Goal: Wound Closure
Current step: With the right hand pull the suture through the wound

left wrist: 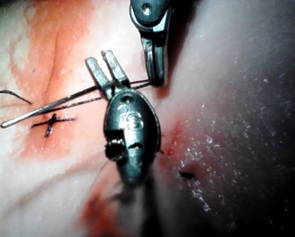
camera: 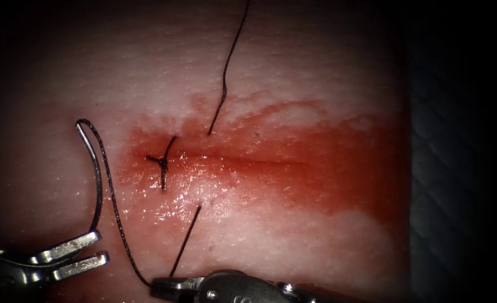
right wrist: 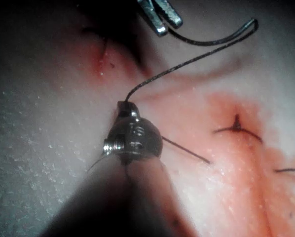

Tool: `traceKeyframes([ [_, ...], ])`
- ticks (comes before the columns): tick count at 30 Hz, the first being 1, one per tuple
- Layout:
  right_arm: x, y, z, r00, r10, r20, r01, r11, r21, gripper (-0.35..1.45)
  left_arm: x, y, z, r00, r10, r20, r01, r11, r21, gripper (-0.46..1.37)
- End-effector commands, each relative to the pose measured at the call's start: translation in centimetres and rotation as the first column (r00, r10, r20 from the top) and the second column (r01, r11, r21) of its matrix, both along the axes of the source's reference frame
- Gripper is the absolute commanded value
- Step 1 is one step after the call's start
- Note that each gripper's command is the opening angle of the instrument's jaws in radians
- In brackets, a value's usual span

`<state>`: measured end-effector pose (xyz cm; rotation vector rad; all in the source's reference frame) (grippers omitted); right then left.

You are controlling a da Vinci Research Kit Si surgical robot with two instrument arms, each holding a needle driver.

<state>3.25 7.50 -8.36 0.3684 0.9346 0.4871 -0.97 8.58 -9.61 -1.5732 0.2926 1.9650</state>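
Note:
The tissue (camera: 293, 67) has a horizontal cut (camera: 259, 161) stained with red fluid. A tied stitch (camera: 162, 163) crosses the cut near its left end. My left tool (camera: 103, 247) sits at the lower left, shut on the curved needle (camera: 97, 179) near its pointed end. The needle arcs up free of the tissue, left of the cut. From its blunt end the thread (camera: 113, 202) runs down to my right tool (camera: 154, 286), which is shut on it. More thread (camera: 185, 241) enters the tissue below the cut, comes out above it and leaves past the upper edge.
Red fluid (camera: 327, 179) spreads widely around the cut. The tissue's right edge (camera: 408, 168) borders a dark surface. Both tools (left wrist: 100, 58) (left wrist: 157, 81) lie close together in the left wrist view, with the thread (left wrist: 49, 106) between them.

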Motion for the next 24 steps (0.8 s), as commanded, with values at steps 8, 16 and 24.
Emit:
traceKeyframes([
  [8,0.14,-0.31,-0.21,0.999,-0.04,0.019,0.04,0.999,0.036,-0.35,0.18,-0.01,-0.11,1.0,-0.003,-0.007,0.003,1.0,0.008,-0.35],
  [16,0.15,-0.17,-0.14,0.998,-0.062,-0.034,0.059,0.995,-0.086,0.98,0.39,0.05,-0.12,0.999,-0.027,-0.024,0.028,0.999,0.019,-0.35],
  [24,-0.22,0.37,0.01,0.995,-0.057,-0.081,0.041,0.981,-0.188,1.23,0.63,0.13,-0.07,0.997,-0.053,-0.054,0.054,0.998,0.016,-0.35],
])
